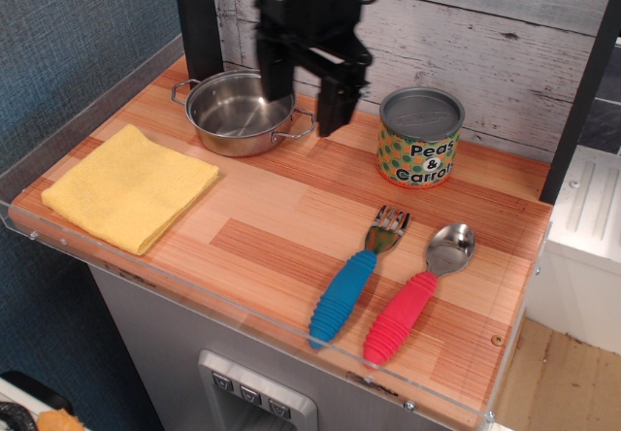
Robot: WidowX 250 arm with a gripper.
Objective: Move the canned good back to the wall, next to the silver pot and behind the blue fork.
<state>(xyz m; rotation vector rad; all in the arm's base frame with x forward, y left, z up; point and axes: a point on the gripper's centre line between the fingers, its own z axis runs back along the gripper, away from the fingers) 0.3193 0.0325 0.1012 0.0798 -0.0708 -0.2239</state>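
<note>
The canned good [420, 138], with a grey lid and a "Peas & Carrots" label, stands upright on the wooden counter against the whitewashed plank wall [505, 33]. The silver pot [241, 111] sits to its left. The blue fork [355, 276] lies in front of the can. My gripper [303, 96] is open and empty. It hangs above the counter between the pot and the can, over the pot's right handle, apart from the can.
A red-handled spoon [420, 291] lies right of the fork. A folded yellow cloth [129, 186] lies at the left front. A black post [197, 18] stands behind the pot. A clear rim [243, 310] edges the counter front.
</note>
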